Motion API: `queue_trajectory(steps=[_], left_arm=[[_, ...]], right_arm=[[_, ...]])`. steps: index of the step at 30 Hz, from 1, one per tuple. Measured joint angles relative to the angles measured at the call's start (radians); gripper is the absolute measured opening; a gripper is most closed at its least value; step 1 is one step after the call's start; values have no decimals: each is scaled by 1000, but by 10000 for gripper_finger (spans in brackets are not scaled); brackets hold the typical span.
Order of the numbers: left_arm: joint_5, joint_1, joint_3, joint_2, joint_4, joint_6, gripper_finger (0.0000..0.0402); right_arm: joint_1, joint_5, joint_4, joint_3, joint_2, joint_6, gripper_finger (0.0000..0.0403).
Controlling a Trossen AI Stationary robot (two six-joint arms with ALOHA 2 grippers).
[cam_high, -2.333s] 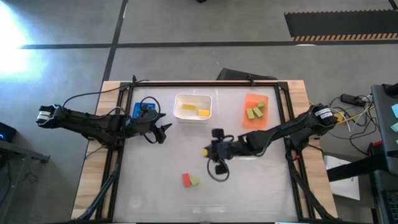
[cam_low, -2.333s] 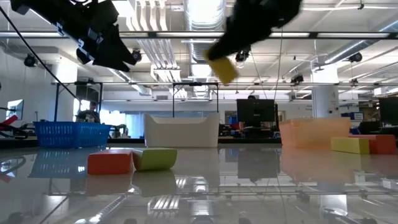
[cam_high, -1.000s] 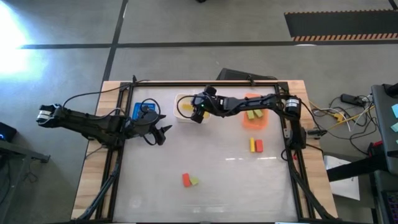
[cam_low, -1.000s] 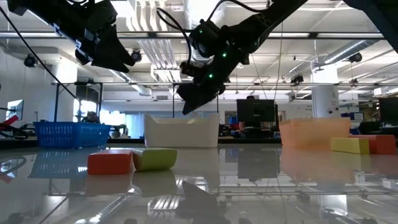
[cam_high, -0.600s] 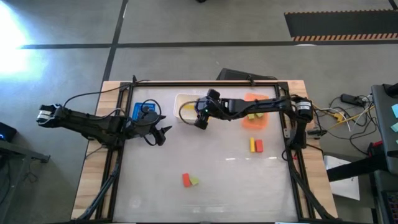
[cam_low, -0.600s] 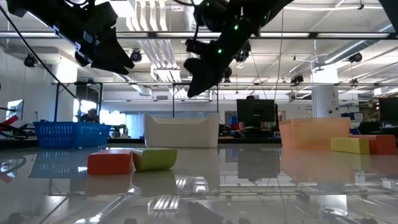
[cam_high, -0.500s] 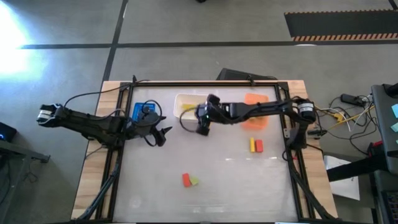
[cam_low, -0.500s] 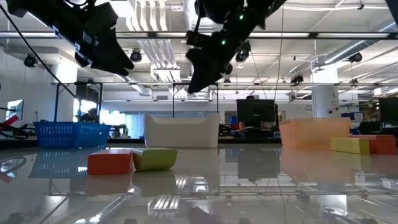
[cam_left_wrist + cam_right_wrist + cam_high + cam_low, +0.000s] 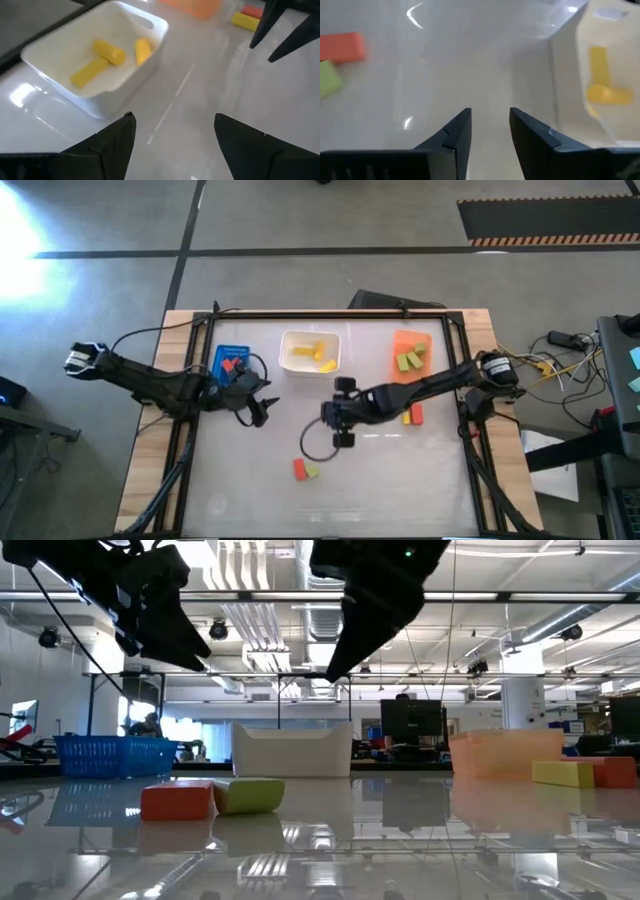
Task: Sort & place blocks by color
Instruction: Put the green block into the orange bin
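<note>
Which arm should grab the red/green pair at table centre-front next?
Right. Its tool is open and empty over mid-table, just behind the red block and green block. The left tool hangs by the blue bin, farther off.
</note>
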Motion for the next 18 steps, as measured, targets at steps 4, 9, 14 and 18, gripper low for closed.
queue_trajectory(steps=[4,9,14,18], left_arm=[[2,-55,0,50,10,-32,253],[6,-131,12,121,73,-27,254],[7,-207,45,193,78,-24,254],[8,-258,83,249,82,-31,254]], right_arm=[[56,-1,-9,-12,0,36,114],[112,-2,-10,-19,0,65,113],[140,-58,10,-20,0,88,132],[166,-105,63,-20,3,97,163]])
